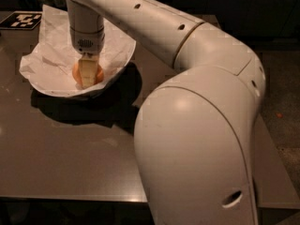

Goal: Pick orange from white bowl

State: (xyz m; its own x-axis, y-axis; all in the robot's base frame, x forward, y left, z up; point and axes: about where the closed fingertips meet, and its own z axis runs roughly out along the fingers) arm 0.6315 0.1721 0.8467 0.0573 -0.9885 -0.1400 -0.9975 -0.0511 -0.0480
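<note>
Reaching down into the white bowl [119,55], the gripper [87,74] hangs from the wrist right against the orange [99,74].
Orange skin shows on both sides of the claw's pale tip, low in the middle of the bowl. I cannot tell whether the claw is closed on the fruit or only set over it. Crumpled white paper [49,55] lines the bowl, and its corners stand up past the rim on the far and left sides. The bowl sits on the far left part of the dark table [70,149], near the far edge and just beside a black-and-white marker tag [22,20] in the corner. Tabletop stretches from the bowl's shadow to the near edge. The robot's arm [201,139] covers the right half, and the table's right edge runs close behind it.
</note>
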